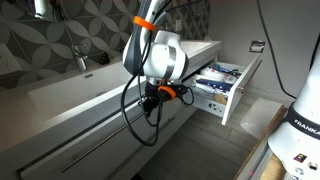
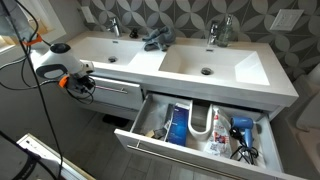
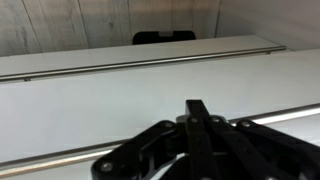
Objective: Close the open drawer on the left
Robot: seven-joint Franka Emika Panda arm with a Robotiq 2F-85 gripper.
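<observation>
A wide light-grey drawer [image 2: 175, 155] stands pulled out under the right-hand sink. It holds a flat blue package [image 2: 178, 125], white items and a blue hairdryer [image 2: 240, 128]. An open drawer [image 1: 235, 100] with blue-and-white contents also juts from the far end of the vanity in an exterior view; I cannot tell if it is the same one. My gripper [image 2: 85, 85] is far left of the open drawer, close to another drawer front [image 2: 115, 92]. It also shows in an exterior view [image 1: 152, 100]. In the wrist view its fingers [image 3: 197, 105] are together and empty, facing flat pale fronts.
The white vanity top [image 2: 150, 62] carries two sinks with taps and a dark object [image 2: 155, 40]. A black cable [image 1: 135, 120] hangs from my wrist. The robot base [image 1: 300, 130] stands at the right edge. The open drawer sticks out into the floor space.
</observation>
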